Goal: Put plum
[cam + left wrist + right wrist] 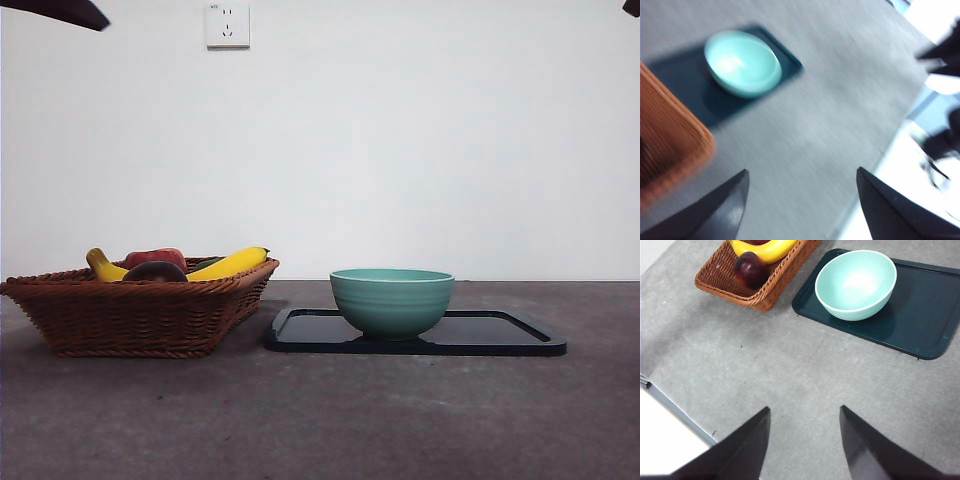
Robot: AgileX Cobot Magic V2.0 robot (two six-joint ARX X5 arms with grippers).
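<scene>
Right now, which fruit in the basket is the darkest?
The plum: small, round, dark maroon, almost black, at the basket's near corner beside the yellow banana. The red fruit behind it is brighter.
</scene>
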